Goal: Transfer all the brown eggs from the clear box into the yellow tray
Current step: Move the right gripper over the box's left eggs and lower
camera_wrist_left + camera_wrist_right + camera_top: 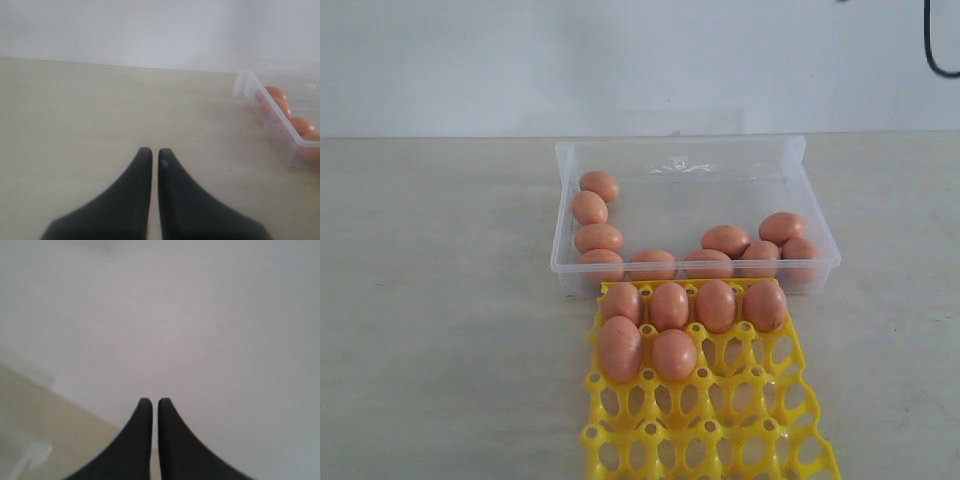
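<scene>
Ten brown eggs (pixel 725 240) were counted inside the clear box (pixel 720 160). Six more were seated in the yellow tray (pixel 720 440), which was butted against the box's near wall. The left jaws were found pressed together and empty, above the tabletop (pixel 75 125) just beside the box. The right jaws were likewise pressed together and empty, facing a blank wall.

Hazards were judged as follows:
- The eggs in the box were crowded along its left and near walls, many touching. Little room would be left for spread jaws, so neighbouring eggs could be knocked or cracked.
- A smooth egg could slip if pinched off-centre.
- Eggs seated in the tray row nearest the box could be struck by a low carry.
</scene>
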### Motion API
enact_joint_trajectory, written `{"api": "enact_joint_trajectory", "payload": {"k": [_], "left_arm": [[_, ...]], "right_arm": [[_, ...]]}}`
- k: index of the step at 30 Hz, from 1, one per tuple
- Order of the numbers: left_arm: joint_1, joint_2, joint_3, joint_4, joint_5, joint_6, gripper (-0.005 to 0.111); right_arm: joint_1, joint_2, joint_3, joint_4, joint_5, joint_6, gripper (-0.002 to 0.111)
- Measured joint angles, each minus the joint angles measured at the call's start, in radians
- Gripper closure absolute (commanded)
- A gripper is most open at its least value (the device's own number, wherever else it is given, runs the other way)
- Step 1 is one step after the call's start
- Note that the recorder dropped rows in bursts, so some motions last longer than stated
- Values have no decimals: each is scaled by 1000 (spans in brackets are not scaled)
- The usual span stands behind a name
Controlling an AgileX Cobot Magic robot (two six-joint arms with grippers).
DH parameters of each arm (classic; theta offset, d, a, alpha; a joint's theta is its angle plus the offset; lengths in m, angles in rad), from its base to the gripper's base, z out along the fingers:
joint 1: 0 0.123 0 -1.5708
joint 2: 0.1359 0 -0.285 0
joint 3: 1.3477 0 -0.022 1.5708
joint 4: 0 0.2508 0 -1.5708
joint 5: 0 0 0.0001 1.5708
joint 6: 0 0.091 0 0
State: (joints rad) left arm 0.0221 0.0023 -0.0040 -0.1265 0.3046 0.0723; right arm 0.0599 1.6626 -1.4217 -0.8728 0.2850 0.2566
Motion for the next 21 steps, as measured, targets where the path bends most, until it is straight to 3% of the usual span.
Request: {"api": "enact_joint_trajectory", "payload": {"k": [3,6,8,11,13,18,21], "left_arm": [[0,0,0,0,0,0,103],[0,0,0,0,0,0,103],[0,0,0,0,0,0,103],[0,0,0,0,0,0,103],[0,0,0,0,0,0,103],[0,0,0,0,0,0,103],[0,0,0,0,0,0,103]], "right_arm": [[70,117,0,181,167,-257,108],[163,257,0,636,412,-790,108],[199,303,8,838,460,-1015,108],[239,311,8,1016,228,-1102,108],[259,311,8,1165,38,-1085,101],[329,320,6,1259,-11,-1171,63],[367,357,6,1263,-70,-1236,61]]}}
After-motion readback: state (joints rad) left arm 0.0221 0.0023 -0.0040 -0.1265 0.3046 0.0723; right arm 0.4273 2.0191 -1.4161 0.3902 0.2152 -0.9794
